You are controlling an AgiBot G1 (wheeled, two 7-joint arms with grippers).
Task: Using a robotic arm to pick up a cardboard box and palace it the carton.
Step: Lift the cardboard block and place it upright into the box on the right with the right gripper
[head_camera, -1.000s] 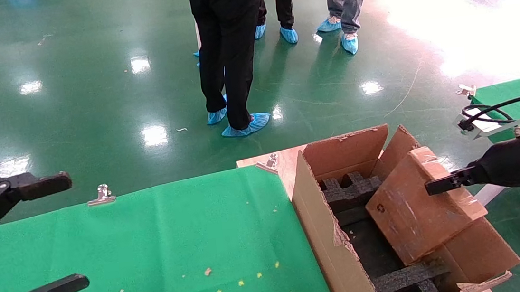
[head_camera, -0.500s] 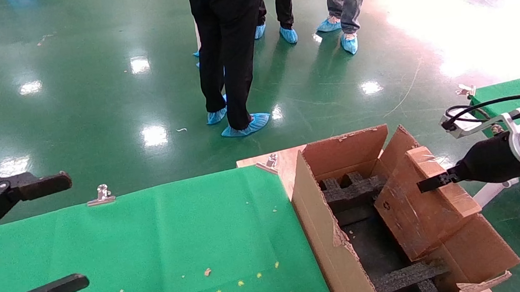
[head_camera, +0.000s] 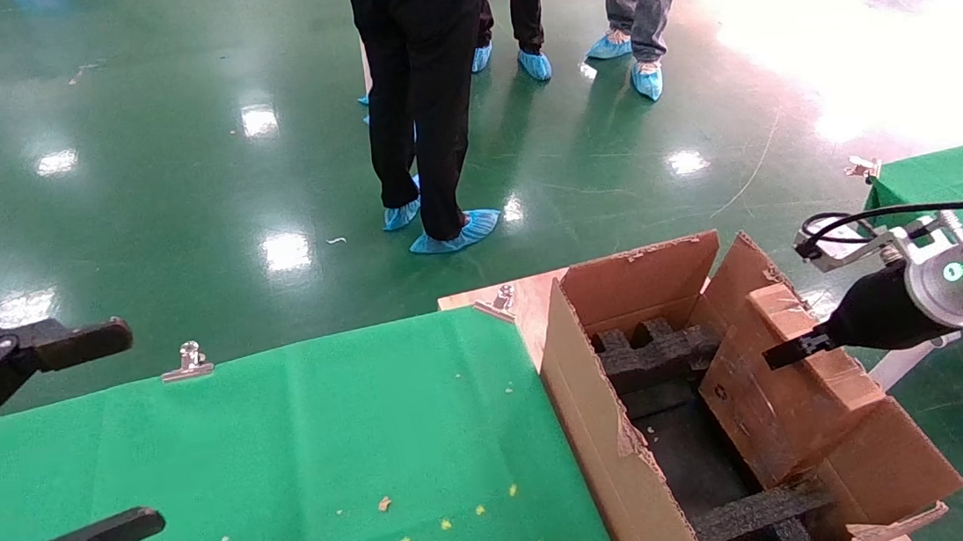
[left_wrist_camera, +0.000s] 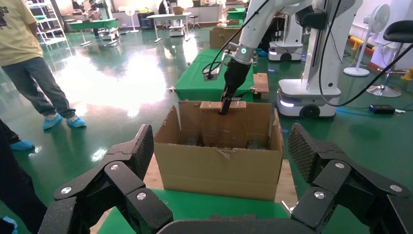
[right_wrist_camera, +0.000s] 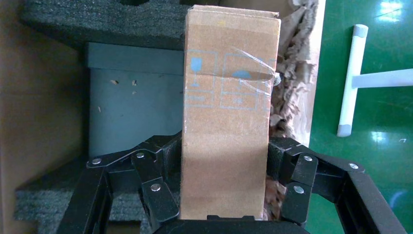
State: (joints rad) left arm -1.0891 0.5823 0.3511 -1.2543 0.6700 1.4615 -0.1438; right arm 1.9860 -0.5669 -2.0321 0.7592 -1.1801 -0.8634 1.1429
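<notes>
Nearest us, our left gripper (head_camera: 65, 443) hangs idle over the green cloth (head_camera: 287, 448), jaws spread wide and empty. Our right gripper (right_wrist_camera: 224, 195) clamps one box (head_camera: 776, 392), tilted and partly down inside the one carton (head_camera: 603, 435). Only the right wrist view shows both fingers (right_wrist_camera: 156, 190) pressed on the box's sides, with blue printed marks and tape on its face. Foam blocks (head_camera: 648, 352) line the carton. Two clips (head_camera: 187, 361) pin the cloth. Beyond, three people (head_camera: 420, 91) stand on the floor.
</notes>
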